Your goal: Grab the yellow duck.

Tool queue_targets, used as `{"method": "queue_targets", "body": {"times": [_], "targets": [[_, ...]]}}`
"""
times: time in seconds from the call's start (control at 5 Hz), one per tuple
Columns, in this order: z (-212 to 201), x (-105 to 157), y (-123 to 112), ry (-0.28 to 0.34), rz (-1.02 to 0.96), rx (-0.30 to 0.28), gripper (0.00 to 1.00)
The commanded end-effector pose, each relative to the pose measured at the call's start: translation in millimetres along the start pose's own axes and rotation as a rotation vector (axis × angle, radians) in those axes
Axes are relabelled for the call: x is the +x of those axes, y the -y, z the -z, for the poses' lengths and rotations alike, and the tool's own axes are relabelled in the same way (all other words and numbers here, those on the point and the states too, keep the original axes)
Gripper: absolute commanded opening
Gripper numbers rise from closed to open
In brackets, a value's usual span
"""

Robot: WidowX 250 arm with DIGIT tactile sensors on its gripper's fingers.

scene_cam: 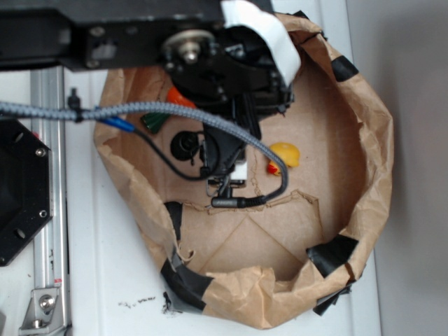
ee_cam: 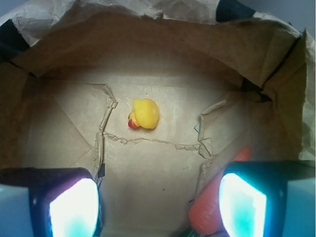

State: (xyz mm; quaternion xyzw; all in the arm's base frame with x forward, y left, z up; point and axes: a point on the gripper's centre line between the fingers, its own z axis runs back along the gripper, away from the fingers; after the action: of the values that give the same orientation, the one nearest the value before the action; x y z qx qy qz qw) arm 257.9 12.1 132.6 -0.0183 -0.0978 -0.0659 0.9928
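The yellow duck lies on the cardboard floor of the brown paper bag, well inside its crumpled walls, with its red beak low on one side. The gripper hangs above the bag floor, apart from the duck, with its fingers spread wide and nothing between them. An orange carrot lies on the floor just beside one finger, farther from the duck.
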Motion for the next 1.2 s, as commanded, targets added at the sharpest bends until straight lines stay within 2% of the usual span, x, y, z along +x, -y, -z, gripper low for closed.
{"method": "queue_targets", "body": {"times": [0.0,0.2,0.4,0.6,1.0], "targets": [[15.5,15.5,-12.7,0.057,-0.027,0.055,1.0],[41.8,22.8,-19.4,0.012,-0.007,0.063,1.0],[56.8,26.8,-26.0,-0.003,0.005,0.066,1.0],[66.8,30.8,-30.7,-0.001,-0.01,0.064,1.0],[76.0,38.4,-33.6,0.018,-0.049,0.097,1.0]]}}
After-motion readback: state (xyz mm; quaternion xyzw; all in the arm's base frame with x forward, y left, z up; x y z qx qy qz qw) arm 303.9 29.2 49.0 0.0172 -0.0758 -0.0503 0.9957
